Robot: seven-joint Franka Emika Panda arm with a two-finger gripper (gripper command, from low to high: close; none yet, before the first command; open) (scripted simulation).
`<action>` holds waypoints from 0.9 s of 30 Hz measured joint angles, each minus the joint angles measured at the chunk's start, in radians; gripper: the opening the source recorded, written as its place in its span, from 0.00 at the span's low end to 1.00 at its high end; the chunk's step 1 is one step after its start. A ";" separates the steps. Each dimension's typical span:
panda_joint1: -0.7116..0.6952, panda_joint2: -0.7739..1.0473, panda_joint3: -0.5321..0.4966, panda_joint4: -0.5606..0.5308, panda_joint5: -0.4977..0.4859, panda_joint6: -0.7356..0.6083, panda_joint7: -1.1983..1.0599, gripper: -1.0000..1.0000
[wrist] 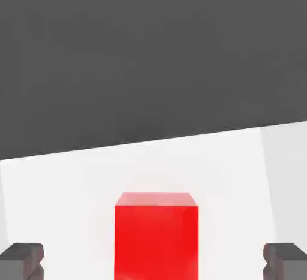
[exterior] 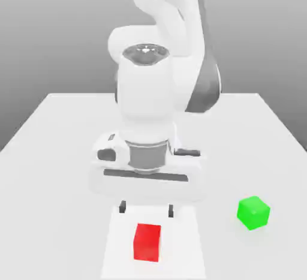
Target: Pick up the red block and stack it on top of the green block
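The pincer (exterior: 147, 208) is held above the white table (exterior: 54, 153) with its two dark fingertips (exterior: 123, 206) spread wide apart and nothing clamped between them. The red block (exterior: 147, 242) is seen resting on the table just below the pincer, in line with the gap between the fingertips and untouched by either. In the hand view, the red block (wrist: 156, 235) is framed between the fingertips (wrist: 21, 259). The green block (exterior: 253, 212) is found on the table well apart from the pincer, toward the exterior view's right.
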 joint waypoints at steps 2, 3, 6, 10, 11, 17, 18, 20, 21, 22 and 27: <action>0.001 0.072 -0.002 0.008 -0.001 0.059 0.001 0.50; 0.003 0.109 -0.003 0.013 -0.002 0.090 0.002 0.50; 0.003 0.141 -0.003 0.018 -0.003 0.117 0.003 0.00; 0.002 0.157 -0.004 0.020 -0.006 0.130 0.006 0.00; 0.001 0.147 -0.003 0.018 -0.007 0.122 0.006 0.00; 0.011 -0.033 0.012 -0.011 0.002 -0.029 0.023 0.00; 0.029 -0.052 0.027 -0.017 0.003 -0.041 0.055 0.00; 0.087 -0.082 0.064 -0.030 0.006 -0.058 0.135 0.00; 0.125 -0.096 0.082 -0.036 0.009 -0.066 0.178 0.00; 0.160 -0.109 0.099 -0.042 0.012 -0.072 0.221 0.00; 0.319 -0.173 0.177 -0.074 0.025 -0.103 0.440 0.00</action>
